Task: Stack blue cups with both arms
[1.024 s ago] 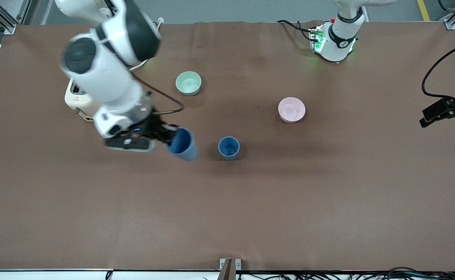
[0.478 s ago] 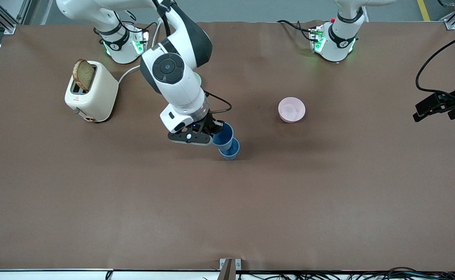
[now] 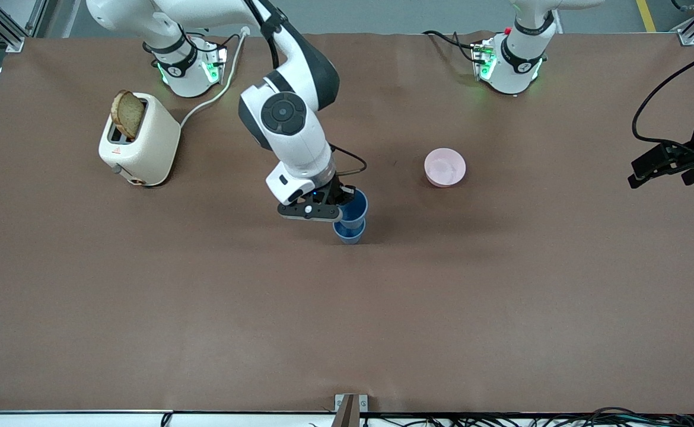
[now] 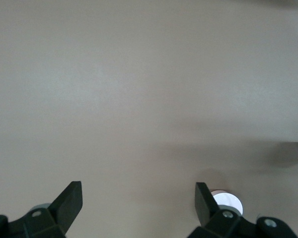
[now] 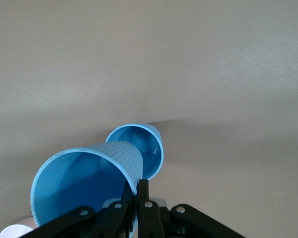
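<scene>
At frame center, your right gripper (image 3: 340, 204) is pinching the rim of one blue cup (image 3: 354, 209) directly over the other blue cup (image 3: 349, 232), while at the right edge your left gripper (image 4: 138, 202) is waiting, fingers spread.

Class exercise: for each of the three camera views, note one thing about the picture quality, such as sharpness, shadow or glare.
Front view: sharp and evenly lit, with a soft shadow on the table beside the stacked cups. Left wrist view: washed out and hazy, the pink bowl glaring white past the open left gripper. Right wrist view: the held cup fills the foreground, slightly soft; the standing cup casts a faint shadow.
</scene>
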Controlling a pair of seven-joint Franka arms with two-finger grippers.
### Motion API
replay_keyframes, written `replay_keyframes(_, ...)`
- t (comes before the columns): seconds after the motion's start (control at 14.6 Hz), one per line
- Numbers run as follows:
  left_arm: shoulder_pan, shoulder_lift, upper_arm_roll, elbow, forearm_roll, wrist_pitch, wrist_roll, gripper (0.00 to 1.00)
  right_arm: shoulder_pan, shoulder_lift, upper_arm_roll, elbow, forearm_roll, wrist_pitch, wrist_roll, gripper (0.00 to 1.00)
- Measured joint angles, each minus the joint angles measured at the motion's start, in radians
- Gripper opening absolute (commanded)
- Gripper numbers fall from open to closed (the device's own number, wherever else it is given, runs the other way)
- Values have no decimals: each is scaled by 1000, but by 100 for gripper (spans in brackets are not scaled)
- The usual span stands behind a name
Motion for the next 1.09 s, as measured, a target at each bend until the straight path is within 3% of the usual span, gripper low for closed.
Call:
replay_keyframes(0.27,0,0,-1,3,0,0,0,100,5,8,0,-47,0,66,0,2)
replay_keyframes(0.34,-1,0,-1,4,0,0,0,100,7,8,0,-60,0,80,0,11)
replay_keyframes(0.41,-1,0,-3,5,0,-1,0,100,7,8,0,-68,0,86,0,30)
replay_keyframes(0.48,-1,0,-4,7,0,-4,1,100,8,8,0,-72,0,90,0,60)
replay_keyframes(0.55,-1,-1,-8,8,0,-12,1,100,8,8,-1,-72,0,91,0,84)
replay_keyframes(0.61,-1,-2,-13,8,0,-17,1,100,8,8,-4,-72,0,93,0,95)
replay_keyframes(0.68,-2,-2,-19,9,0,-19,1,100,8,8,-8,-72,0,94,0,100)
replay_keyframes(0.89,-2,-5,-30,10,0,-35,1,100,-5,-8,-34,-66,-5,96,-2,100)
replay_keyframes(1.09,-2,-9,-33,11,0,-41,1,100,-75,-93,-81,-55,-28,16,-74,100)
